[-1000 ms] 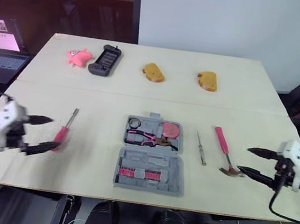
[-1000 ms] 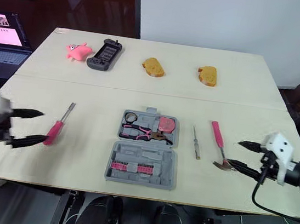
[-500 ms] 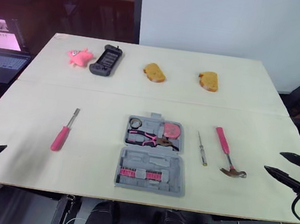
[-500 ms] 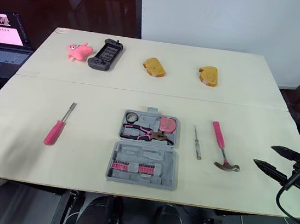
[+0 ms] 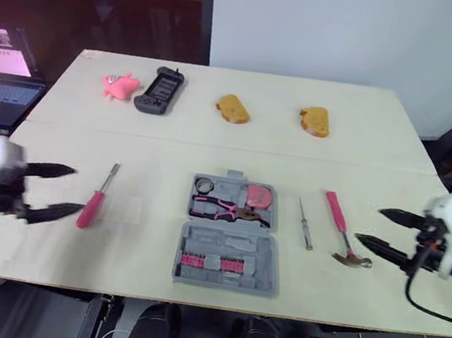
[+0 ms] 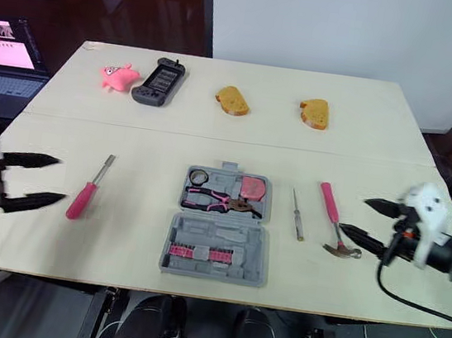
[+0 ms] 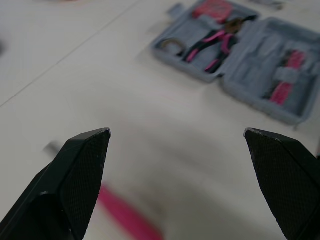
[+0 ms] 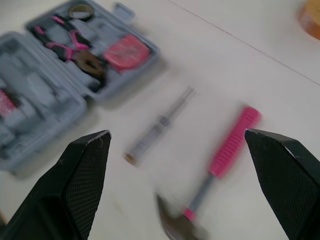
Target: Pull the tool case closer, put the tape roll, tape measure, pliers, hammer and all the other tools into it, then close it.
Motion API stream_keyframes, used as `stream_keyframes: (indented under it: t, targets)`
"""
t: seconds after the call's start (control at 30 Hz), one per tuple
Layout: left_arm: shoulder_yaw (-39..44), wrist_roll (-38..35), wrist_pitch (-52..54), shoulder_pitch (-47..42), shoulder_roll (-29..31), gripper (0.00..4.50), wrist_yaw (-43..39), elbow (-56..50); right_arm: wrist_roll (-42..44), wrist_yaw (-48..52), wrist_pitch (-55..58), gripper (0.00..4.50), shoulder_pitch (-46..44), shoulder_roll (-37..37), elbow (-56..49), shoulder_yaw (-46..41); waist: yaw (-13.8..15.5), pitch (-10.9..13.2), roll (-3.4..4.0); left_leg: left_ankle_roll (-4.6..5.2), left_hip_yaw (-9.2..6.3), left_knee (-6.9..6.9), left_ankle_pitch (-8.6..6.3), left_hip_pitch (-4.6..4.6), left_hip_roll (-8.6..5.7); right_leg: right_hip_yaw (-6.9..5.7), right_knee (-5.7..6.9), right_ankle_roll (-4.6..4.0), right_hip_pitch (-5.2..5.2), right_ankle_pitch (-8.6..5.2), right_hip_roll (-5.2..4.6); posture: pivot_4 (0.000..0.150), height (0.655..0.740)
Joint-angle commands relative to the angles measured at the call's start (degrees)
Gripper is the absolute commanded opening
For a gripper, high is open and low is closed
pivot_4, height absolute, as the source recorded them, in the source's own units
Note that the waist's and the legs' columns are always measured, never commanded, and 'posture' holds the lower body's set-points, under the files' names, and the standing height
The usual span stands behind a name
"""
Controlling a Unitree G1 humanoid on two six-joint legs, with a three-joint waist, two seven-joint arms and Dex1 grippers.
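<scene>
L gripper (image 5: 79, 190) hovers over the table, fingers wide apart, holding nothing, tips just beside the pink screwdriver (image 5: 93, 200). R gripper (image 5: 369, 224) is the same: wide apart, empty, near the hammer (image 5: 343, 229). Each is still on the move. Tool case (image 5: 227, 253) lies open btw them, w/ pliers (image 5: 225, 210), tape measure (image 5: 257, 196) & tape roll (image 5: 203, 185) inside. Thin screwdriver (image 5: 305, 223) waits beside it. Far back: toy (image 5: 118, 86), game pad (image 5: 159, 90).
</scene>
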Motion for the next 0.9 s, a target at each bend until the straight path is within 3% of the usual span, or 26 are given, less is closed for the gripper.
stream_keyframes:
  t: [0.03, 0.2, 0.33, 0.47, 0.67, 0.9]
  targets:
    - [-4.53, -0.84, 3.17, -2.89, -1.07, 4.50, 1.82, -7.31, 2.34, -9.24, 8.94, 4.49, -1.79, 1.20, -10.94, 0.35, 0.12, 0.00, -0.01, 0.00, 0.00, 0.00, 0.00, 0.00, 0.00, 0.00, 0.01, 0.01, 0.00, 0.00, 0.04, 0.150, 0.7188]
    - [-9.58, -0.89, 6.34, -7.31, -2.92, 4.50, 3.82, -12.72, 4.12, -19.50, 23.42, 4.49, -5.63, 2.04, -18.18, 3.51, 0.22, 0.01, -0.04, -0.01, -0.03, 0.04, 0.01, -0.01, 0.00, -0.01, 0.01, 0.01, 0.02, 0.00, 0.11, 0.150, 0.7188]
    - [-11.82, -1.21, 8.07, -9.76, -4.05, 4.50, 5.18, -15.29, 4.95, -26.65, 35.57, 4.49, -12.41, 4.44, -17.66, 6.90, 0.22, 0.02, -0.06, 0.00, -0.05, 0.07, 0.02, -0.01, -0.02, -0.01, 0.01, 0.01, 0.04, 0.00, 0.13, 0.150, 0.7188]
    - [-12.64, -1.18, 9.61, -9.90, -4.79, 4.50, 6.74, -17.37, 2.42, -30.12, 36.81, 4.49, -17.56, 7.59, -15.14, 12.75, 0.07, 0.02, -0.06, 0.00, -0.04, 0.08, 0.02, -0.02, -0.06, -0.01, 0.02, 0.02, 0.02, 0.01, 0.22, 0.150, 0.7188]
    - [-13.02, -1.60, 12.11, -7.55, -8.21, 4.50, 13.00, -23.75, -1.94, -37.20, 42.50, 4.49, -25.89, 16.25, -1.81, 17.31, 0.09, 0.02, -0.07, -0.03, -0.03, 0.13, 0.06, -0.03, -0.07, -0.01, 0.07, 0.04, 0.02, 0.01, 0.26, 0.150, 0.7188]
    - [-11.52, -1.29, 13.69, -2.38, -9.30, 4.50, 17.90, -28.92, -7.41, -39.81, 39.68, 4.49, -30.23, 21.17, 11.58, 21.00, 0.14, 0.02, -0.07, -0.11, -0.03, 0.12, 0.11, -0.04, -0.08, -0.01, 0.21, 0.06, -0.02, 0.01, 0.29, 0.150, 0.7188]
